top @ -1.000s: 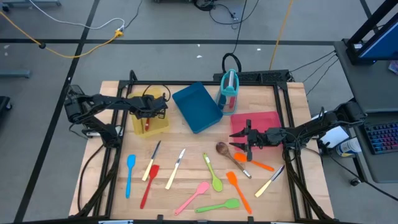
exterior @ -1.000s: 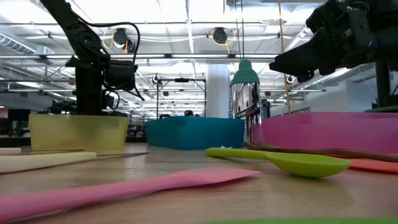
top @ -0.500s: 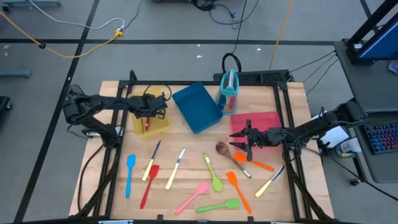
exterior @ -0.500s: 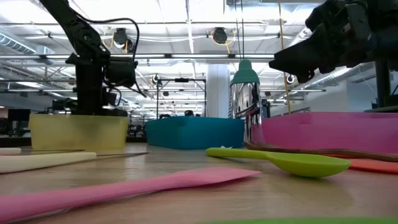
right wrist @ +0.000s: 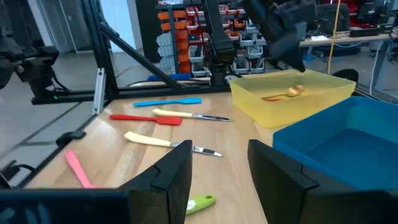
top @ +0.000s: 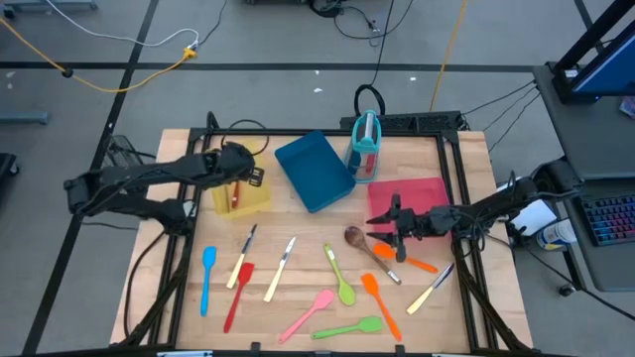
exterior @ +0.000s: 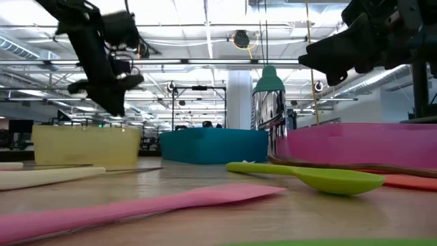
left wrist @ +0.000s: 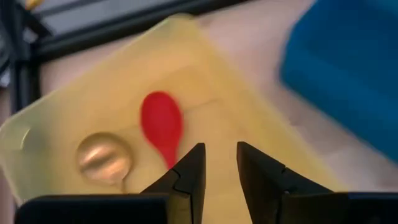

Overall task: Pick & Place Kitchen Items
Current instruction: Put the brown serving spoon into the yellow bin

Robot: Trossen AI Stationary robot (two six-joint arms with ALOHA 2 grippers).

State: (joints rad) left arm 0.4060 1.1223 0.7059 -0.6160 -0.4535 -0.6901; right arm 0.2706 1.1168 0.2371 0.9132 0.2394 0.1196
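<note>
Left gripper [left wrist: 216, 177]: fingers slightly parted, empty, above yellow tray [top: 256, 203] holding red spoon [left wrist: 161, 126].
Right gripper [top: 393, 226]: open, empty, over wooden spoon [top: 369, 250].
Writing: none readable.

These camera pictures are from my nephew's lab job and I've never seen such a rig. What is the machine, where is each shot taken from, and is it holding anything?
It is a robot with two dark arms at a wooden table. One camera looks straight down, one sits at table height, and one rides on each wrist. The left gripper hangs over the yellow tray, which holds a red spoon and a wooden spoon. The right gripper hovers by the pink tray. Both jaws are open and empty. Utensils lie scattered on the table.
</note>
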